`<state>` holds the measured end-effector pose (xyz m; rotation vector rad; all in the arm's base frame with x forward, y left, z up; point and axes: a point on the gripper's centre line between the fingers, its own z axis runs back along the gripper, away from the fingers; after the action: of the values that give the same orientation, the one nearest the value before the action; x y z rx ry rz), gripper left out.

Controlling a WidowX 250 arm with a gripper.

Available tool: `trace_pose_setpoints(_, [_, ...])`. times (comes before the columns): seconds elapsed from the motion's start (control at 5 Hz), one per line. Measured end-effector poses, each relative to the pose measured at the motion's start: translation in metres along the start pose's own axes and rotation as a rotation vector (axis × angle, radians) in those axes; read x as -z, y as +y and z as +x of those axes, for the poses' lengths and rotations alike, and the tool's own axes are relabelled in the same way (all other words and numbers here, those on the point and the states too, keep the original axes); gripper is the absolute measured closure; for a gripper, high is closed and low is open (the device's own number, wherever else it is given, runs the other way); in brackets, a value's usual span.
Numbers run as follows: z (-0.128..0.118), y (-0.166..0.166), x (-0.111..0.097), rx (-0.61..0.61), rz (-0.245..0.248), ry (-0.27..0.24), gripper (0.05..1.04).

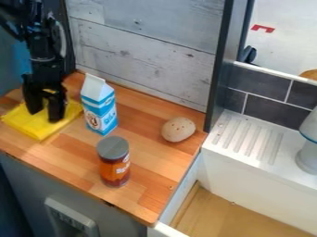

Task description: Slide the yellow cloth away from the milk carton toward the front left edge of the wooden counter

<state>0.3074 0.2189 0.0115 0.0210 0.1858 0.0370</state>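
Orange jar [114,167] foremost, carton [99,105] beside the hand [44,115], fingers apart over yellow slab [38,131], potato [178,129] farther off.

Yellow obj. [38,128] part. hidden by end effector [44,115].

"What does the arm [43,53] look like?"

"Mostly black, with blocky, angular segments."

"Anything on it above the pincer [46,114]?"

"A grey, cable-like curve [62,39] along one side, and small pale glints. Finer details are too dark to tell."

"And the pincer itself?"

"Black too, with two thick fingers [57,109]."
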Motion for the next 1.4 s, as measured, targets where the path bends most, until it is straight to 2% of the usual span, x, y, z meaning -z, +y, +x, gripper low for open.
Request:
trace_pose_setpoints(0.2, [-0.013,0.003,0.003,-0.029,0.035,0.033,0.083])
trace_pose_setpoints(0.4, [-0.031,0.014,0.008,-0.080,0.026,0.049,0.083])
trace_pose_setpoints(0.6, [-0.035,0.018,0.008,-0.088,0.010,0.056,0.083])
trace_pose_setpoints(0.8, [-0.033,0.016,0.000,-0.082,-0.010,0.010,0.083])
trace_pose_setpoints(1.0, [-0.025,0.009,-0.014,-0.048,-0.050,-0.072,0.083])
trace_pose_setpoints(1.2, [-0.023,0.004,-0.055,-0.031,-0.033,-0.198,0.083])
trace_pose_setpoints(1.4, [-0.027,-0.010,-0.086,-0.004,-0.014,-0.271,0.083])
